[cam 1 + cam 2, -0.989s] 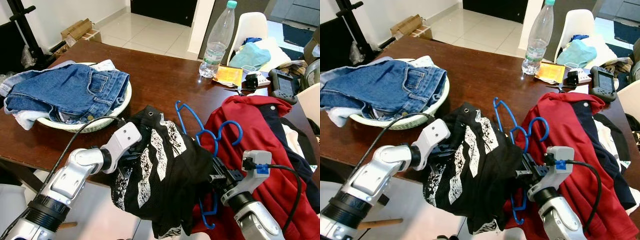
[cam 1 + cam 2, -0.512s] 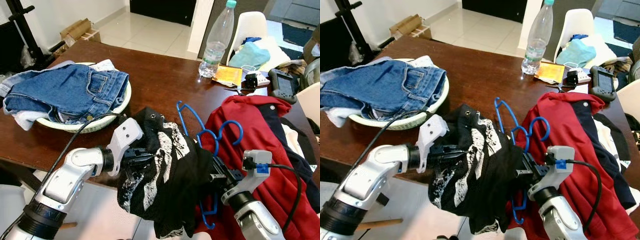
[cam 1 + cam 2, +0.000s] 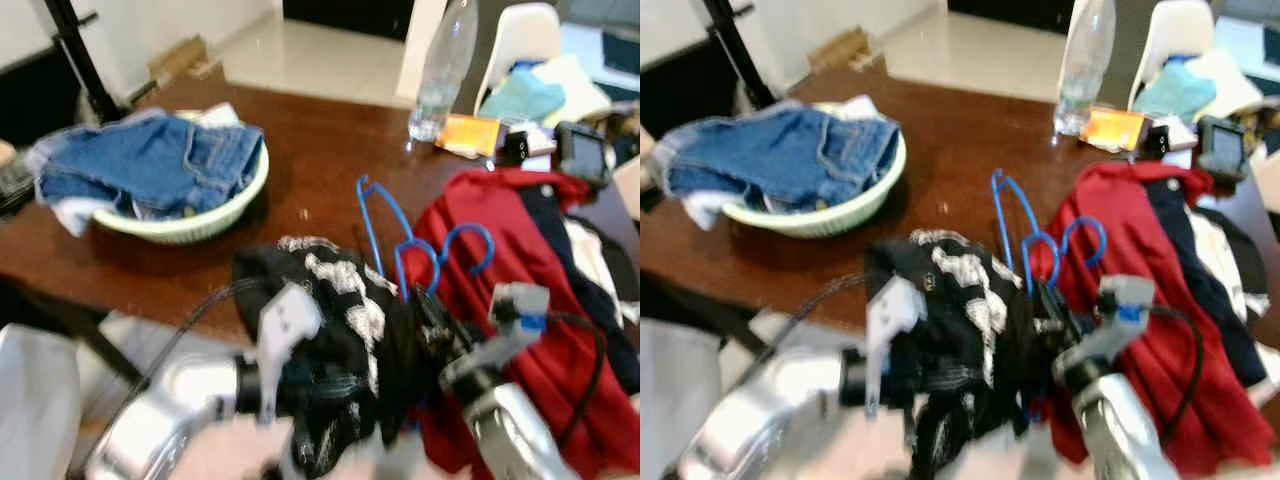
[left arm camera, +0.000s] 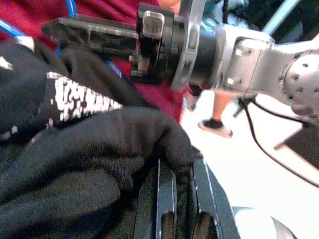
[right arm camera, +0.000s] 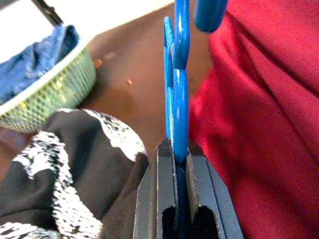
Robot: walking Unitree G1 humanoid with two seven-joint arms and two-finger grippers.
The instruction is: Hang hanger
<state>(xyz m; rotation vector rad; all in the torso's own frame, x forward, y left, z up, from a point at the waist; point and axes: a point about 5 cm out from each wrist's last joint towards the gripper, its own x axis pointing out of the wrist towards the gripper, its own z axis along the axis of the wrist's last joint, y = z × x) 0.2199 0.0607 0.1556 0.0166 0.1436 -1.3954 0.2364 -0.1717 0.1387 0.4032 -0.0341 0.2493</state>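
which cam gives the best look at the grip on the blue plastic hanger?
Right wrist view: the blue plastic hanger runs sharp between the right pincer fingers, shut on it. Both eye views are blurred; its hooks show above the black-and-white printed garment. Left wrist view catches a blue sliver beside the red garment.

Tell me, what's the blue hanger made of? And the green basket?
The blue hanger, pinched in the right claw, looks like smooth, slightly shiny plastic: thin, evenly coloured bars. The green basket also looks plastic, judging by its moulded open mesh wall and pale rim.
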